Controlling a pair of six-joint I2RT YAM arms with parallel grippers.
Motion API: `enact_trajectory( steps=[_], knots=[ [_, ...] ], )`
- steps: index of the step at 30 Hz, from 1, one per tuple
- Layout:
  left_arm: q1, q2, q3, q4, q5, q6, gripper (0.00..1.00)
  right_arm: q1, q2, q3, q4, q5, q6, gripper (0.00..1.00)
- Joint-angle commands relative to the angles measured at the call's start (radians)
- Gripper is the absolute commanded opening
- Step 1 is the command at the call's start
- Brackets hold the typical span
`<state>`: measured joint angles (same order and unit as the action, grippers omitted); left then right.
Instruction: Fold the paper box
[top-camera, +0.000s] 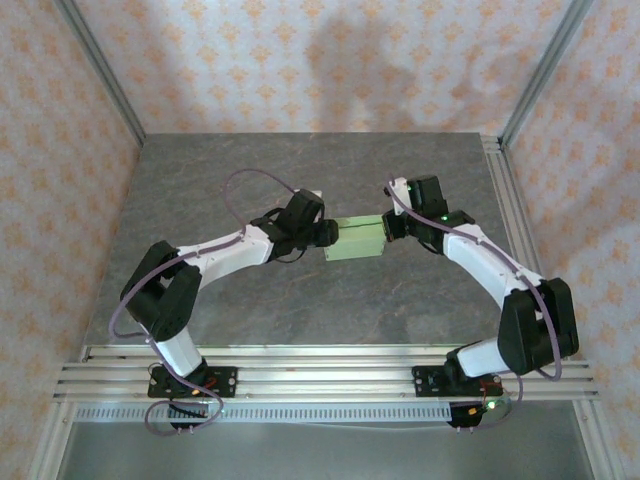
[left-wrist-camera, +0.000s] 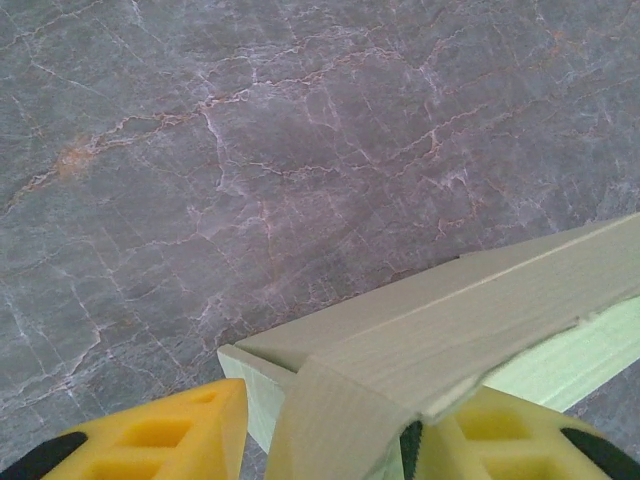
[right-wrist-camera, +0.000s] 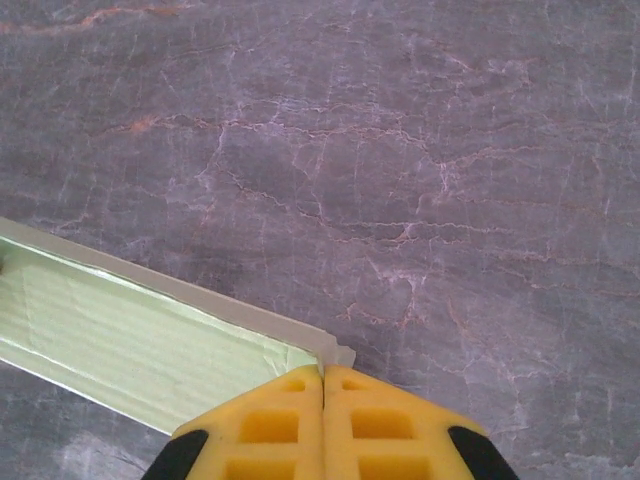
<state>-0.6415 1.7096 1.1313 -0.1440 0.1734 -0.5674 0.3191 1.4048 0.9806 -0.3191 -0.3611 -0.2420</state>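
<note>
Paper box (top-camera: 358, 241) pinched by left tool (top-camera: 334, 235), right tool (top-camera: 388, 228)

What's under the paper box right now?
Grey veined table shows beyond the edges of the paper box. The patch directly beneath is hidden by the card, as is whether the box touches it.

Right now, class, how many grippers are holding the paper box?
2. The left gripper grips the paper box at its left end; the right gripper pinches its right corner.

Top camera looks down from behind; both wrist cameras sit close over the paper box (top-camera: 357, 238).
</note>
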Motion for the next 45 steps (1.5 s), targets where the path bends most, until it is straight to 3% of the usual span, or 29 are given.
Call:
enact_trajectory(
  steps=[1,23,45],
  knots=[
    [-0.009,0.019,0.018,-0.069,-0.036,-0.006,0.43,0.003,-0.039,-0.013,0.051,0.032,0.127,0.0],
    [-0.021,0.044,0.071,-0.108,-0.033,-0.009,0.44,0.026,-0.102,-0.169,0.168,0.148,0.342,0.0],
    [-0.021,-0.003,0.078,-0.112,-0.017,-0.014,0.47,0.029,-0.145,-0.339,0.349,0.128,0.316,0.0]
  ],
)
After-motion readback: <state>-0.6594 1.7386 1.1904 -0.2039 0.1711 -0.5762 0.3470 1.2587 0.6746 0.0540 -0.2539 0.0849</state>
